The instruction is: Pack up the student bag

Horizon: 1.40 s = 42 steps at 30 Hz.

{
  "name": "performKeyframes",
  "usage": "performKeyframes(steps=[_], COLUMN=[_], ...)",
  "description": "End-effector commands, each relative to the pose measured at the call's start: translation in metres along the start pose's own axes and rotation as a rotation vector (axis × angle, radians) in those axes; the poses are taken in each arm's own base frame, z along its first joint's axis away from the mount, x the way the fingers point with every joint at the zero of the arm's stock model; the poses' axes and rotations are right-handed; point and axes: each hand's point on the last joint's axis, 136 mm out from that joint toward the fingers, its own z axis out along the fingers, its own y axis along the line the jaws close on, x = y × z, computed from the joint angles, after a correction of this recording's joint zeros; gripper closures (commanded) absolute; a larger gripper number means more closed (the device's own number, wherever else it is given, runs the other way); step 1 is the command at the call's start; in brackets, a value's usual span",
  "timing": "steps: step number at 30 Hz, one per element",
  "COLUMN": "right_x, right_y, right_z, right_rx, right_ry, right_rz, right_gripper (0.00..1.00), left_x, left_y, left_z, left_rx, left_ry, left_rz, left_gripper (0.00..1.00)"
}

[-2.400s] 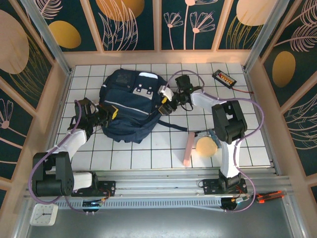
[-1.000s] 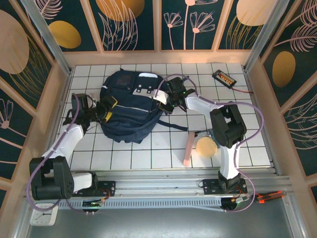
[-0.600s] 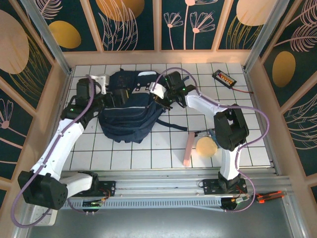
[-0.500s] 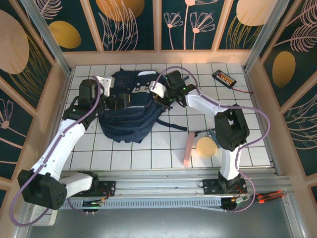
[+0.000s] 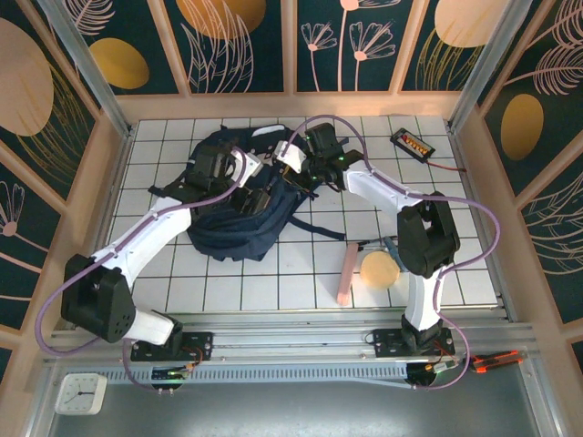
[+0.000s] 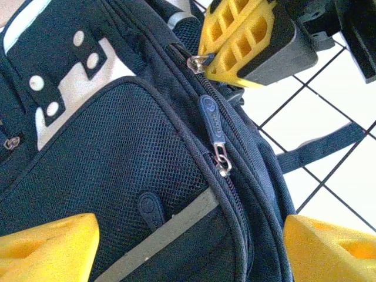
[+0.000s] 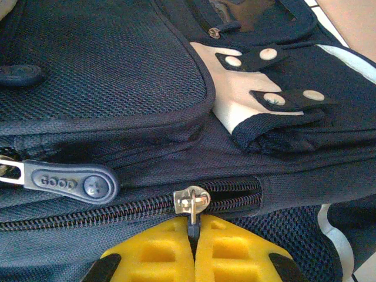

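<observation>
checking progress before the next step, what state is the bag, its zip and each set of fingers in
bag: lying flat, front up
main zip: shut on one side of the slider, gaping on the other
right fingers: shut on the zip pull
left fingers: open over the bag, holding nothing

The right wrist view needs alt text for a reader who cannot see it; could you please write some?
The right tool, yellow and shut at the bottom edge, pinches the metal zipper pull on the dark navy student bag. Above it lie a mesh pocket and a white patch with snap straps; a rubber pull tab rests at left.
</observation>
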Motion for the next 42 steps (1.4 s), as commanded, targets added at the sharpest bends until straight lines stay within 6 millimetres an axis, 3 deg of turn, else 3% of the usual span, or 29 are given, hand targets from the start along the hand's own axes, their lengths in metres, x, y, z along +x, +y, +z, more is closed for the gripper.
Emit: performKeyframes(steps=[1,14,16,20,21,32,36,42], right_x=[-0.073,-0.073,-0.073,-0.070,-0.069,-0.031,-0.038,-0.050], right_y=[-0.020,-0.018,-0.018,-0.016,-0.015,0.013,0.025,0.048], right_z=[-0.049,-0.045,-0.044,-0.041,-0.039,-0.028,-0.038,-0.054], right_rx=[0.081,0.084,0.083,0.087,0.088,0.146,0.165,0.159], right_ry=[-0.197,-0.188,-0.186,-0.167,-0.155,0.053,0.004,-0.102], right_rz=[-0.061,-0.065,-0.067,-0.083,-0.094,-0.233,-0.240,-0.197], right_gripper=[1.00,1.00,1.00,1.00,1.00,1.00,1.00,1.00], left_x=[-0.014,0.018,0.019,0.012,0.011,-0.023,-0.040,-0.049], left_y=[0.005,0.000,0.003,0.006,0.007,0.028,0.030,0.034], left_z=[-0.001,0.027,0.030,0.038,0.039,0.043,0.043,0.042], left_rx=[-0.014,0.050,0.035,0.038,0.038,-0.058,-0.056,-0.076], left_ry=[-0.017,0.132,0.147,0.159,0.164,0.176,0.147,0.131], left_rz=[0.026,0.009,0.001,-0.027,-0.036,-0.192,-0.264,-0.309], left_gripper=[0.21,0.33,0.45,0.96,1.00,1.00,1.00,1.00])
